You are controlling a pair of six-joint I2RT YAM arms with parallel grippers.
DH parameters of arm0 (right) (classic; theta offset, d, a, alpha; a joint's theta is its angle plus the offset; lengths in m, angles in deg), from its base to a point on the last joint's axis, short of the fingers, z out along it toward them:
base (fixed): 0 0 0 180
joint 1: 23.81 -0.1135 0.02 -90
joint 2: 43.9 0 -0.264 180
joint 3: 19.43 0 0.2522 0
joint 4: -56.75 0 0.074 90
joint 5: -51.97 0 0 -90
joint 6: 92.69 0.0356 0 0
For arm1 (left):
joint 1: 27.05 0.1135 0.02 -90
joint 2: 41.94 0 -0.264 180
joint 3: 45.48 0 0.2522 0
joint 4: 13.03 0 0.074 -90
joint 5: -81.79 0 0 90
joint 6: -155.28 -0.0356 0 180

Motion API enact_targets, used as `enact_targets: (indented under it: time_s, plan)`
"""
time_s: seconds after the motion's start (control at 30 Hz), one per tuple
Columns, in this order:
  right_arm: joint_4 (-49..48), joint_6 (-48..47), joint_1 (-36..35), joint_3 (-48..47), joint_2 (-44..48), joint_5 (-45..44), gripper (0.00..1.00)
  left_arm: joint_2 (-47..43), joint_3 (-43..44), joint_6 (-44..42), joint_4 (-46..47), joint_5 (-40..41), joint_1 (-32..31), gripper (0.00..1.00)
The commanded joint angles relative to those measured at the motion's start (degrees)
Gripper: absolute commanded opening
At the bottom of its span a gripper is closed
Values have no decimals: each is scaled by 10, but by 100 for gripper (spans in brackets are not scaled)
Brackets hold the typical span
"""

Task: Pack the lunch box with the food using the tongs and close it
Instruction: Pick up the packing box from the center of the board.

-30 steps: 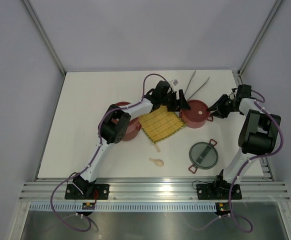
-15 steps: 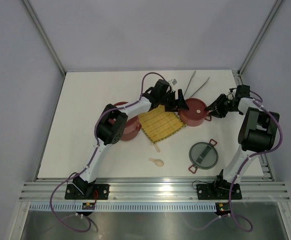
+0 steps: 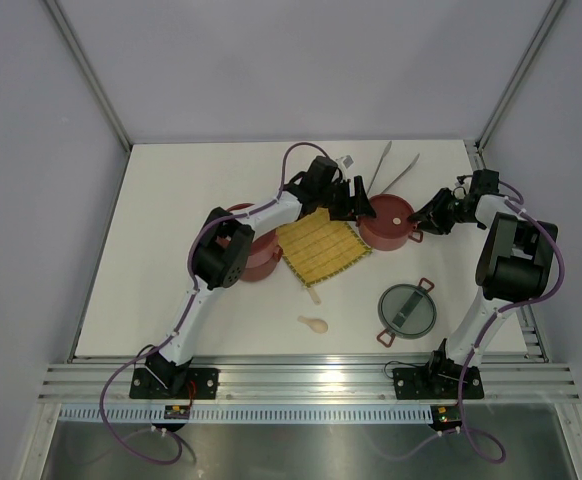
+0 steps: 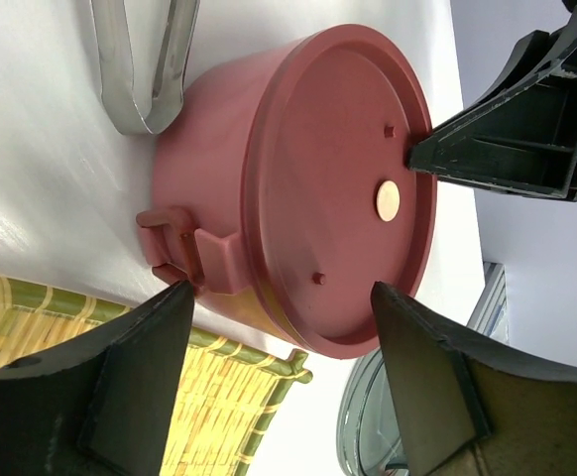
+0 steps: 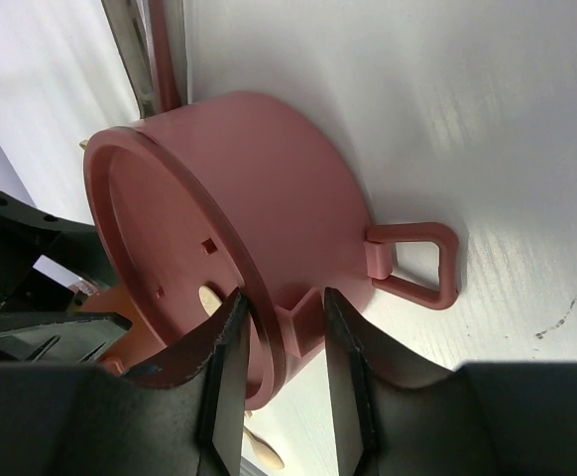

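One tier of the lunch box (image 3: 389, 222) sits toward the far right part of the bench (image 3: 171, 250), and a flat red lid (image 4: 338, 188) already covers it. What it holds cannot be seen. A second tier (image 3: 261, 258) sits left of the middle, mostly hidden under the left arm, so its filling cannot be judged either. No food shows anywhere on the bench.

The tongs (image 4: 112, 59) lie flat just behind the covered tier, toward the far edge, with neither gripper on them. The grey top lid (image 3: 407, 309) lies well apart, toward the near right corner. By my reading, stacking the tiers and clipping on that top lid are not yet done.

The left gripper (image 4: 279, 297) is spread wide, its fingers to either side of the covered tier's left rim without visibly touching it. The right gripper (image 5: 284, 297) straddles the tier's rim at a side lug, with its jaws close in. Whether it truly pinches, I cannot tell.

A yellow mat (image 3: 321, 248) lies between the two tiers, and a small spoon (image 3: 313, 322) lies nearer the front edge.
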Motion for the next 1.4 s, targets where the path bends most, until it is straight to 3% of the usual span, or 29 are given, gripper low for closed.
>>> enact_targets:
  time_s: [0.0, 0.23, 0.47, 0.67, 0.97, 1.17, 1.37]
  plan:
    - [-1, -2, -2, -8, -6, -15, 15, -8, 26, -3, 10, -8, -4, 73]
    - [0, -3, -2, -8, -8, -15, 13, -2, 29, -3, 8, -8, -4, 66]
    - [4, -6, -2, -9, -13, -14, 13, -7, 29, -11, -1, 6, -3, 65]
    - [2, -1, -2, -12, -14, -11, 13, -8, 35, -9, 2, 7, -3, 54]
    - [3, -4, -2, -10, -19, -9, 13, -5, 37, -6, 6, 3, -3, 57]
    - [3, -7, -2, -12, -19, -8, 13, 4, 42, 1, 5, 0, 0, 68]
    - [3, -7, -2, -11, -20, -9, 11, 9, 45, 10, 9, -1, 4, 67]
